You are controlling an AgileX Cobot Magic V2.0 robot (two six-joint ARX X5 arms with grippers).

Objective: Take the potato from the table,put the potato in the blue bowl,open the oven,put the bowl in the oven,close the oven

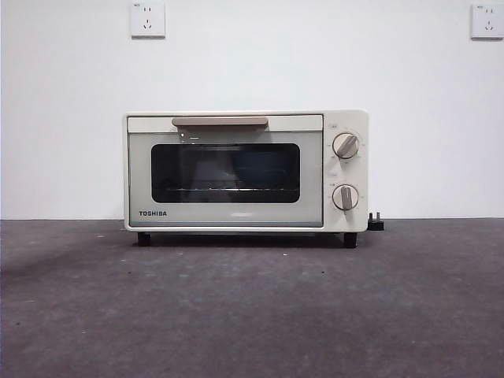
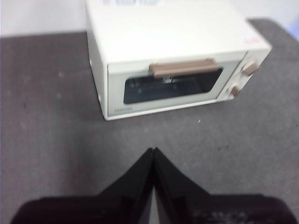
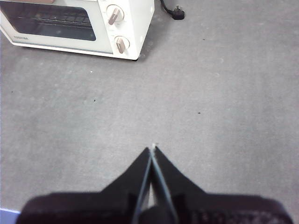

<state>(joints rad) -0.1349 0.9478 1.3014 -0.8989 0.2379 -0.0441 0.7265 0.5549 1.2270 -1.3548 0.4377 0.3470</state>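
Toshiba toaster oven (image 1: 246, 172), door closed, standing on the dark grey table (image 1: 252, 315) well ahead of the left gripper (image 2: 153, 150) and right gripper (image 3: 153, 148), both clenched empty above bare tabletop; black plug (image 3: 178, 14) beside oven

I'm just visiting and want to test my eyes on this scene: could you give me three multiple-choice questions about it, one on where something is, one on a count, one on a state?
1. Where does the black plug lie?
A. on the oven's top
B. on the table beside the oven's knob end
C. inside the oven

2. How many round knobs does the oven have?
A. one
B. two
C. four

3. How is the oven's door?
A. shut
B. hanging fully open
C. taken off

Answers:
1 B, the plug rests on the table by that end.
2 B, one knob sits above the other.
3 A, the glass door stands flush under its beige handle.
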